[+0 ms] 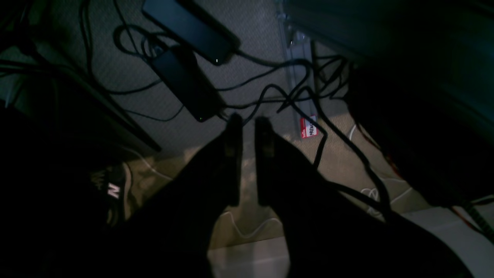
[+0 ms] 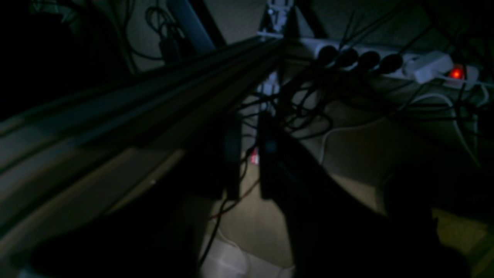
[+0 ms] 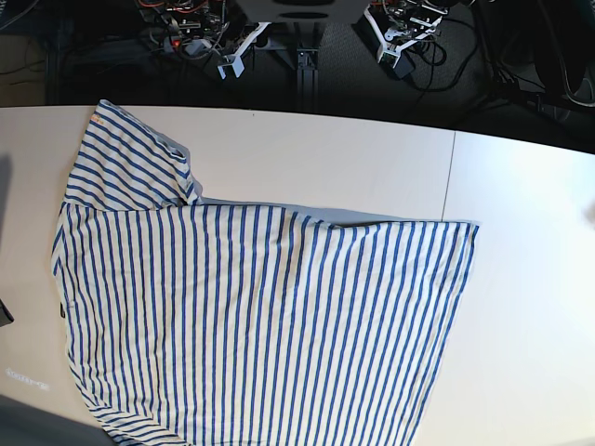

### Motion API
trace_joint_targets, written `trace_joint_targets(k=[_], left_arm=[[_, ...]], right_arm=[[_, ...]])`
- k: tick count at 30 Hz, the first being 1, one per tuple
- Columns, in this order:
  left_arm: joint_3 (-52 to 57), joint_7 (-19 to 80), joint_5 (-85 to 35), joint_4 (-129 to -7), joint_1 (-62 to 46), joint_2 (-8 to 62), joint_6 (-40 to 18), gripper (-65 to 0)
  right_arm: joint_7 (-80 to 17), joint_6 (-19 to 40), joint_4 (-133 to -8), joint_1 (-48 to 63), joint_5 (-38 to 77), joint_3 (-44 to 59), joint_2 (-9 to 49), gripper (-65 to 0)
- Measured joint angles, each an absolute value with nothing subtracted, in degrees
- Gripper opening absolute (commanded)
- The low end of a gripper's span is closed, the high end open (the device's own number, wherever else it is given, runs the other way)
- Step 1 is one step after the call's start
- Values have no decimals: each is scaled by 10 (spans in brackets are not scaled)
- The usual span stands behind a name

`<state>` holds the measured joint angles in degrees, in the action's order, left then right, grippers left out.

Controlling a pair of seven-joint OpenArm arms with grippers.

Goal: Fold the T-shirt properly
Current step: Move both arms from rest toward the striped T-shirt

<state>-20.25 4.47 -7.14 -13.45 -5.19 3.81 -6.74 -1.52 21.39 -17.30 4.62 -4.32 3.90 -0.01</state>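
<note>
Looking down through the base view, I am seeing the T-shirt [image 3: 270, 316] lying spread across the white table [image 3: 521, 186], its blue stripes running from the far side toward the near edge. One short sleeve [image 3: 130, 158] is reaching toward the table's far left corner, and the shirt's body is filling most of the left and middle of the surface, running off the bottom of the picture. The right-hand part of the table is showing bare white.

Neither arm is reaching over the cloth; both wrist cameras are pointing down at the dim floor behind the table. In the left wrist view I am watching the left gripper [image 1: 247, 127] hanging above a tangle of black cables [image 1: 293, 96] and two dark power bricks [image 1: 185, 85], its two fingers standing nearly together with only a narrow slit between them and nothing caught inside. A small red and white label [image 1: 308, 126] is stuck on the end of a metal bar just beside it.

In the right wrist view the right gripper [image 2: 249, 127] is hanging beside a dark metal beam [image 2: 135, 96], fingers likewise almost closed and empty, with a white power strip [image 2: 386, 63] glowing red at one end beyond it.
</note>
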Motion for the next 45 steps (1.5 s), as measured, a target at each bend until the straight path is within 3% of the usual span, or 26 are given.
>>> trace_joint_targets(k=[14, 20, 28, 31, 39, 45], left_arm=[[-203, 27, -74, -199, -102, 91, -224, -590], [-194, 75, -108, -342, -172, 132, -227, -590], [-80, 132, -144, -582, -290, 177, -258, -590], [-54, 147, -190, -659, -327, 197, -290, -590], [-38, 165, -194, -831, -398, 245, -296, -590], [-38, 174, -219, -967, -463, 288, -346, -587]], right_arm=[[-19, 215, -231, 140, -73, 39, 10, -582], [-91, 223, -363, 219, -7, 39, 39, -582], [-142, 226, -562, 339, 80, 39, 98, -582], [-143, 227, -623, 382, 98, 39, 125, -582], [-144, 228, -788, 480, 123, 38, 185, -582], [-147, 228, -924, 550, 122, 38, 232, -582]])
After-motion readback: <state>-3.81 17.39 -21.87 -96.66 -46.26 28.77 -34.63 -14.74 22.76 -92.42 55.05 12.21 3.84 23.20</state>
